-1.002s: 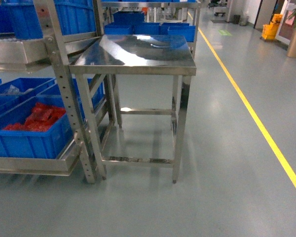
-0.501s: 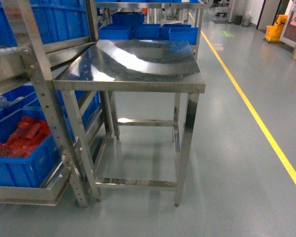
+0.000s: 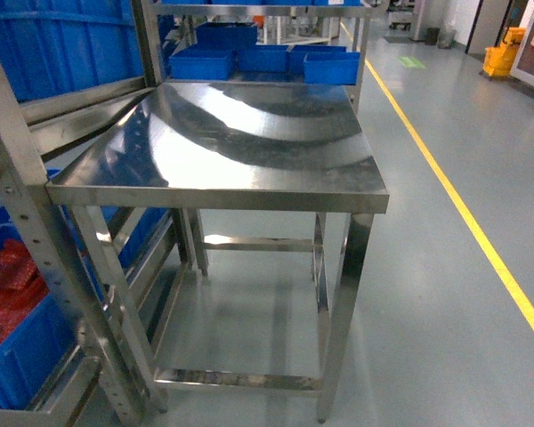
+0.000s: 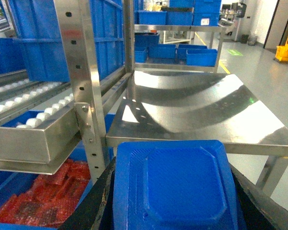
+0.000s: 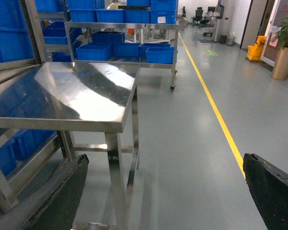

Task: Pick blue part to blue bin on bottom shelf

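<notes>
The blue part (image 4: 175,191), a flat square moulded plastic piece with a raised octagonal centre, fills the bottom of the left wrist view. My left gripper (image 4: 175,167) is shut on it, a black finger (image 4: 103,196) pressed to each side. A blue bin (image 3: 22,360) holding red packets (image 3: 9,285) sits on the bottom shelf (image 3: 27,416) of the rack at the lower left of the head view. My right gripper (image 5: 164,160) is open over bare floor, with nothing between its fingers. Neither gripper shows in the head view.
A square steel table (image 3: 222,191) stands directly ahead, against the rack's perforated upright (image 3: 36,258). A rack level with white rollers (image 4: 38,115) lies at table height. More blue bins (image 3: 258,60) sit on a far rack. A yellow floor line (image 3: 463,218) runs along the right.
The head view has closed in on the table, which now looms larger. The rack and its blue bin have slid to the left edge of the view.
</notes>
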### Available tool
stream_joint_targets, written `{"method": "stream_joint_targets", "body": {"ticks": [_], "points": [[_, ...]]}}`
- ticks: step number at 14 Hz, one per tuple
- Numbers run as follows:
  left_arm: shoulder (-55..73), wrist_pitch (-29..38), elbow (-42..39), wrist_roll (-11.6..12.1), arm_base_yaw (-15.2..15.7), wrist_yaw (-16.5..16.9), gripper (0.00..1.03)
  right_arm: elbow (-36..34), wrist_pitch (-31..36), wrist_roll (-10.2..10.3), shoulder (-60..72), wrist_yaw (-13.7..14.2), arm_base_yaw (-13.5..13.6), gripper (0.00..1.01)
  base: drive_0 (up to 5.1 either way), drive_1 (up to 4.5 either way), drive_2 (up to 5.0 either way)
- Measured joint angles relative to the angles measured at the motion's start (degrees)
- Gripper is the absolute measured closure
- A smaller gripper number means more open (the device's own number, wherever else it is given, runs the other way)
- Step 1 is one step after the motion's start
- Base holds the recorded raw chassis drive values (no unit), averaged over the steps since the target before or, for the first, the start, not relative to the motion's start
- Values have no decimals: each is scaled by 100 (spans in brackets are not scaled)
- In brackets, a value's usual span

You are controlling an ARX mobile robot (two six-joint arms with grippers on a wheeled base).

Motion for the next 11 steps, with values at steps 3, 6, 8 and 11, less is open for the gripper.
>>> {"method": "stream_joint_targets", "body": {"ticks": [3,6,8,11], "points": [[17,0,0,0,0,0,59,0,20,0,0,2,0,3,5,149,-139],[9,-15,0,0,0,-2,59,0,13,0,0,0,0,3,-148,73,73],[9,15,0,2,4,31,59,0,-2,0,0,13,0,3,-444,220,220],[13,-11,0,0,-4,17,59,0,2,2,0,11,0,3,-444,220,220]]}}
